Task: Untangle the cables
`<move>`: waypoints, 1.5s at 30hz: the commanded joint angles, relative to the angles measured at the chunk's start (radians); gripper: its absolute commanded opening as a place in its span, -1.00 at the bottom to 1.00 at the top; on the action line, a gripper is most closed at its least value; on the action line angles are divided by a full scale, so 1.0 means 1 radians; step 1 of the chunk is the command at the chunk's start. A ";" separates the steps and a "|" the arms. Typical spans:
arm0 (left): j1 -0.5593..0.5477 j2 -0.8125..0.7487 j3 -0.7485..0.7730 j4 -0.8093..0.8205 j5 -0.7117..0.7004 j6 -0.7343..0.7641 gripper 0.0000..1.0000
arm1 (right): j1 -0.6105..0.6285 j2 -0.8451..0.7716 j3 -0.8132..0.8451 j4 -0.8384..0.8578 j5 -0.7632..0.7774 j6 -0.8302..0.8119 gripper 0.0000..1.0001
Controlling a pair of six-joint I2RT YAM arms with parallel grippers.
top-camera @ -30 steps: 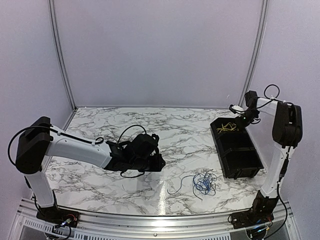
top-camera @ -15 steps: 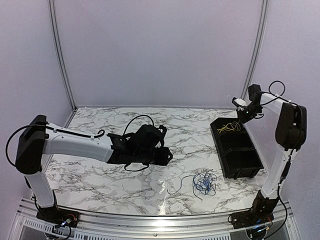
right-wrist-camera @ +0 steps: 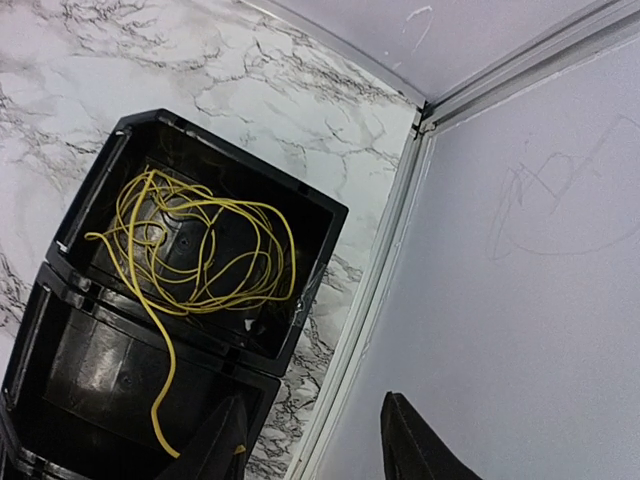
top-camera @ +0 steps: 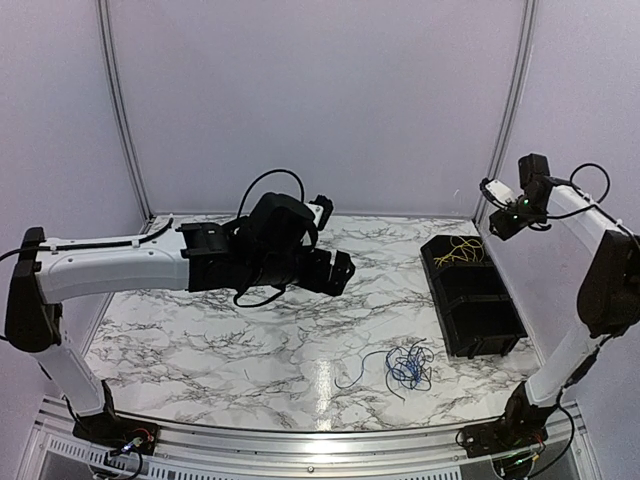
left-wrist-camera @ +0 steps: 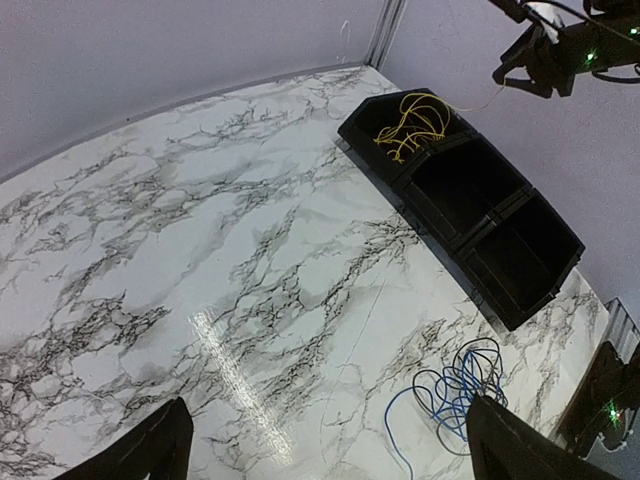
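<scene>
On the marble surface (top-camera: 200,345) soft, light blue and black cables (top-camera: 408,365) lie tangled, the yellow cable (right-wrist-camera: 190,250) sits in the black bin (top-camera: 482,335), the left gripper (left-wrist-camera: 328,420) and right gripper (right-wrist-camera: 312,410) are wide apart and empty, and I think a loose end is best to pinch.

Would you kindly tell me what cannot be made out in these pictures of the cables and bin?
Blue cable tangle: left wrist view, strand crossings too fine; a finger of the left gripper overlaps its edge.
Yellow cable: right wrist view, its trailing end vanishes behind a finger of the right gripper at the bottom edge.
Black bin: right wrist view, near compartment cut off by the frame.
</scene>
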 commanded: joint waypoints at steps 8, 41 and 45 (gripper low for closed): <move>-0.011 -0.012 -0.032 -0.046 0.007 0.025 0.98 | 0.067 0.248 0.001 0.089 0.384 -0.134 -0.06; -0.013 0.051 -0.025 0.019 0.044 -0.042 0.81 | 0.116 0.298 0.231 -0.179 0.234 -0.146 0.00; -0.014 0.062 -0.022 0.032 0.061 -0.051 0.79 | 0.116 0.231 0.122 -0.106 0.354 -0.176 0.00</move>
